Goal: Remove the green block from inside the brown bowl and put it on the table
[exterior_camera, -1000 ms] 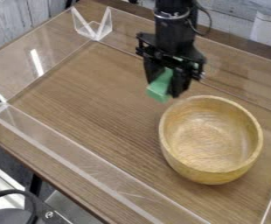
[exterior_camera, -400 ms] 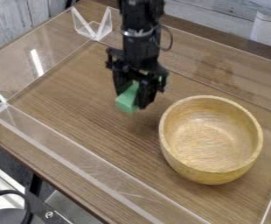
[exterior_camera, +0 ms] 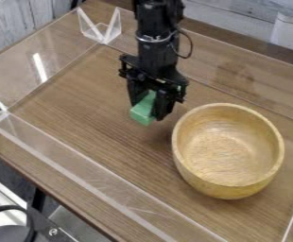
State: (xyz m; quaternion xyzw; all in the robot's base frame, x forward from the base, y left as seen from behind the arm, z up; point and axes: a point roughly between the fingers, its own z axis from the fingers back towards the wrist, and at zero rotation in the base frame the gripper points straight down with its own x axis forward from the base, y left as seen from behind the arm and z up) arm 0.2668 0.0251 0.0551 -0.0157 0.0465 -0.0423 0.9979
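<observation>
Camera view: no readable brand, label or writing. Gripper (exterior_camera: 152, 93) pinching green block (exterior_camera: 143, 109), jaws pressed in on it; block is outside the bowl, at 10 o'clock from it, apart from the rim. Can't tell if block touches the table (exterior_camera: 79, 104). Brown bowl (exterior_camera: 228, 149) sits right of center, toward 4 o'clock, nothing seen inside. Robot arm (exterior_camera: 160, 28) comes in from 12 o'clock, cable looped at its right side. Around: clear angular piece (exterior_camera: 100, 25) at 11 o'clock, near the table's far left edge; white box (exterior_camera: 289, 31) at 2 o'clock, cut off by frame. Dark round part with black cable (exterior_camera: 8, 225) at 7 o'clock, off the tabletop. Clear wall (exterior_camera: 60, 156) runs along the table edge from 9 toward 6 o'clock. Bowl is the near obstacle, at the block's 4 o'clock. Open wood from the block's 6 round to 10 o'clock, up to the clear wall.
</observation>
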